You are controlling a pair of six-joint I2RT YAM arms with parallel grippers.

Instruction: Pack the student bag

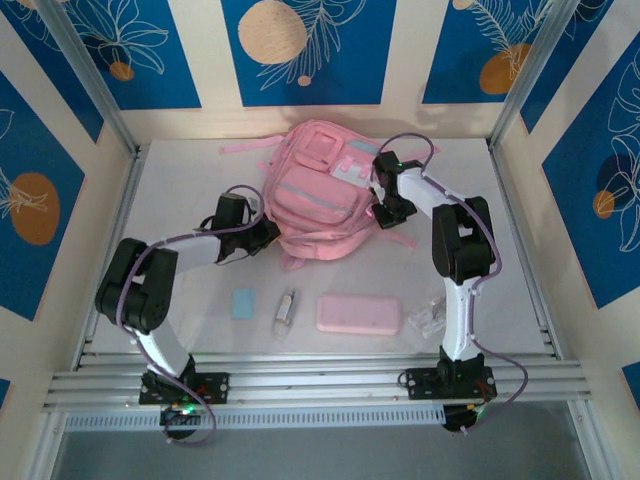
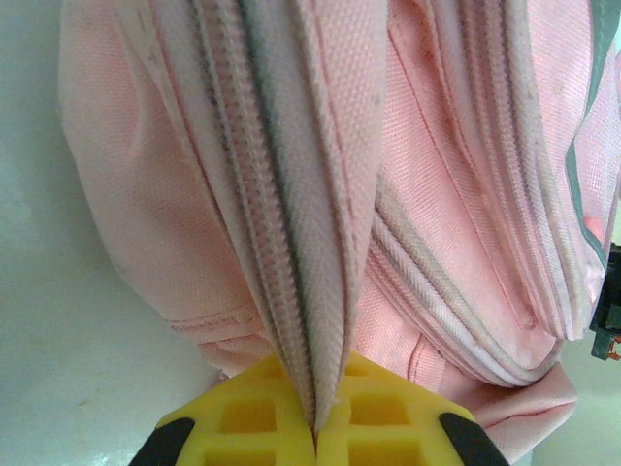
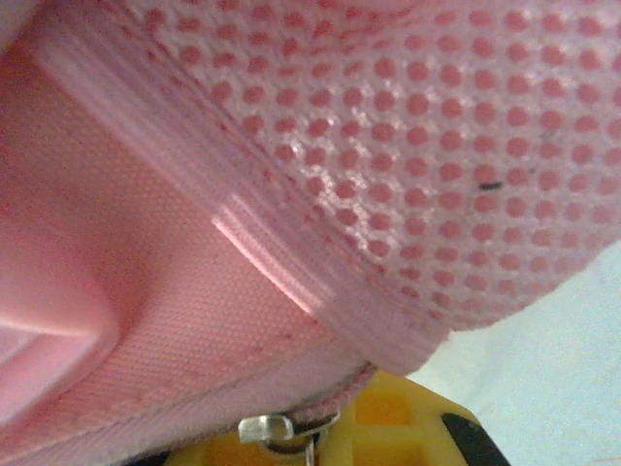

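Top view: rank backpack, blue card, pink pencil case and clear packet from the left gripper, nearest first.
1. Student bag, pinched by left gripper.
2. Blue card, near-left.
3. Pink pencil case, near centre.
4. Clear packet, near right.

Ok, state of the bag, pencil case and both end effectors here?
student bag: lying on the table, pinched zip looks closed.
pencil case: flat on the table, outside the bag.
left end effector: shut on the student bag's zip seam.
right end effector: shut on the student bag's zip pull.
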